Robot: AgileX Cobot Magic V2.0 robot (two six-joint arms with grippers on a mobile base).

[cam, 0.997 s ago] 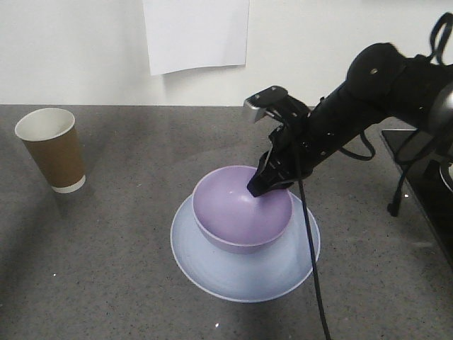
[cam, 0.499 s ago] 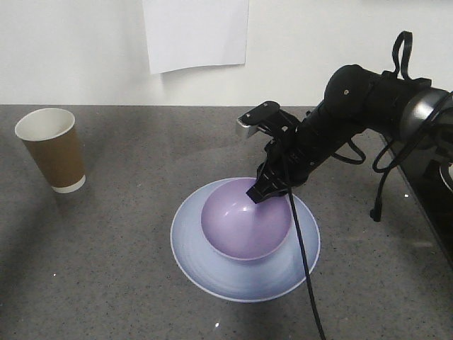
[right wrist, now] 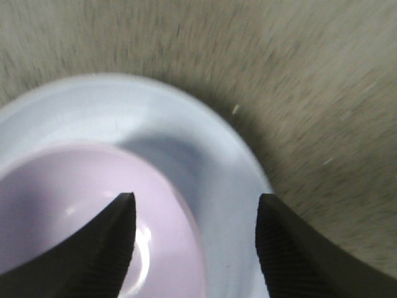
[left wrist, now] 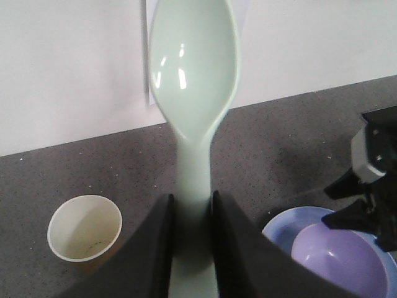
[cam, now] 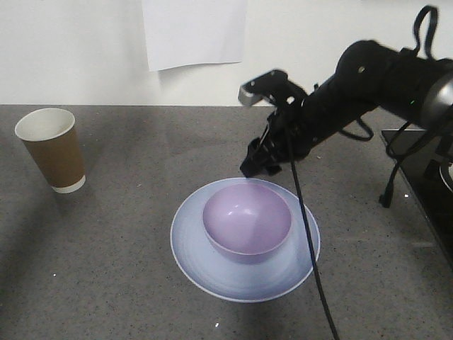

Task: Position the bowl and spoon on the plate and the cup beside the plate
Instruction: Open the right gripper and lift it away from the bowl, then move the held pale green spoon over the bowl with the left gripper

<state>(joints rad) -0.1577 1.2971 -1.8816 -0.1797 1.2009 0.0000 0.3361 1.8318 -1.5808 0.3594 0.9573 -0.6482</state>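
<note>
Right gripper (cam: 256, 164), jaws spread wide and holding nothing, is hovering above the far rim of the bowl (cam: 247, 222), which is sitting centred on the plate (cam: 198, 262). Left gripper (left wrist: 191, 242) is clamping the upright spoon (left wrist: 193, 74) by its handle. The cup (cam: 52, 149) is standing well apart, on the grey counter (cam: 106, 269).

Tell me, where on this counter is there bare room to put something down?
Bare grey counter lies between the cup and the plate, also in front of the plate and behind it toward the wall. The crowded part is the plate, which carries the bowl, with the right tool above its far edge.
</note>
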